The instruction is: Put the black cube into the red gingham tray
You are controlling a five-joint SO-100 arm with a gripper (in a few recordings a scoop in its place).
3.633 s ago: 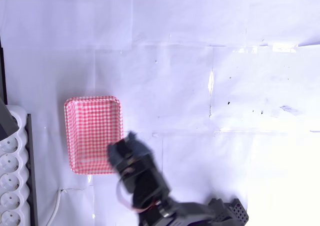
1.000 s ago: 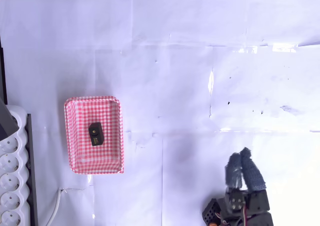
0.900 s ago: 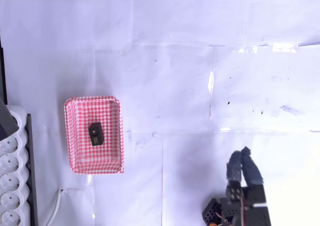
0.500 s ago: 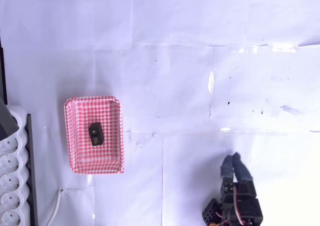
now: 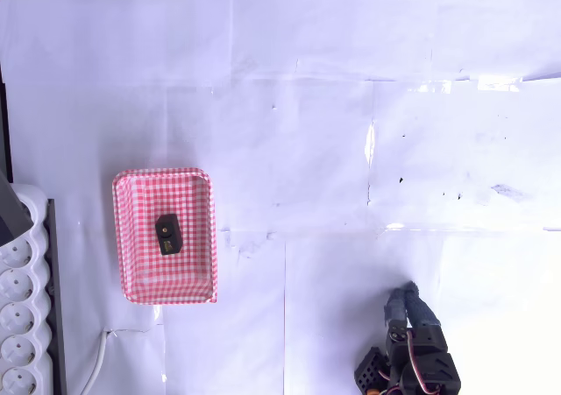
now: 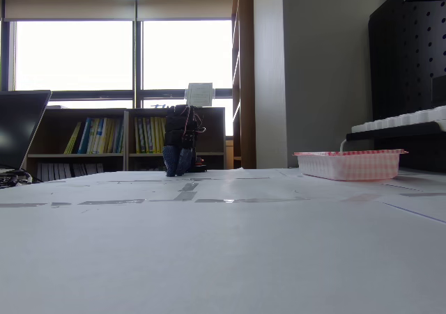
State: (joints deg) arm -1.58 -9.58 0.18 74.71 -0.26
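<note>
The black cube lies inside the red gingham tray, about at its middle, in the overhead view. Far off to the right, near the bottom edge, my gripper is folded back over the arm's base, its two blue-padded fingers pressed together with nothing between them. In the fixed view the tray sits at the right and its wall hides the cube; the gripper hangs point-down at the table's far side.
A white power strip with a cable lies at the left edge beside the tray. White paper sheets taped together cover the table. A laptop stands at the left in the fixed view.
The gripper left the tray's lower right corner, swung right and drew back toward the bottom edge, fingers together. The cube now rests in the tray, unmoved over the last second.
</note>
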